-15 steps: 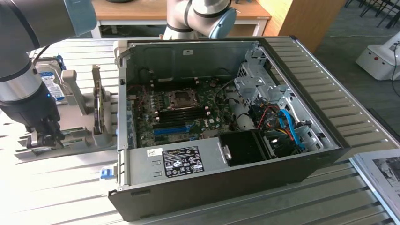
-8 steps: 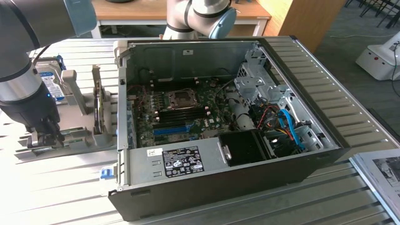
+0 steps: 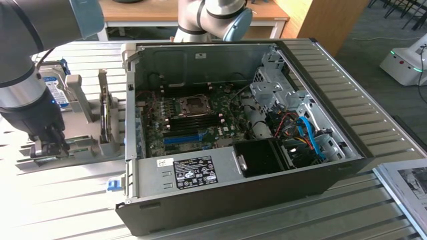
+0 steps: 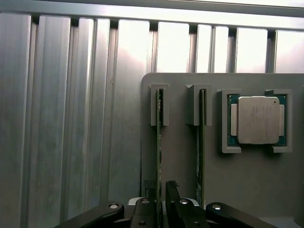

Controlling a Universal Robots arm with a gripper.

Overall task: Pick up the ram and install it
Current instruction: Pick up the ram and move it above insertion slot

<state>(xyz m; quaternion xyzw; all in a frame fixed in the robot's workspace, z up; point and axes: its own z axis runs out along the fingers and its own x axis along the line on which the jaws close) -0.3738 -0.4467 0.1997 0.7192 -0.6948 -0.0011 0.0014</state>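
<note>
Ribbed aluminium worktop (image 3: 60, 200) carries everything: a grey holder (image 4: 237, 180) directly under the claw (image 4: 160, 203), and an open computer case (image 3: 267, 185) well apart from the claw, toward the exterior view's right. The ram (image 4: 159, 142) stands on its long edge in a groove of the holder. The claw sits down over it, its fingers (image 4: 173, 195) set on either side of the thin board. From the wrist view the jaws look slightly open around the ram, not yet gripping it, with the stick not yet raised out of its groove. A second stick (image 4: 201, 142) stands parallel just beside the first one, outside the claw. A processor (image 4: 258, 119) lies flat in its own pocket farther off on that same side.

By my reading the pick-up step is in hand: the grasp is not yet made, nor is the lift, and the install has not begun. The motherboard (image 3: 187, 120) inside the case lies far from the claw. Freeing the ram calls for a straight pull upward along the groove walls, without tilt, so the board neither binds nor knocks its neighbour. How far along the stick the grip falls cannot be told, so a slow, level carry seems wise.
</note>
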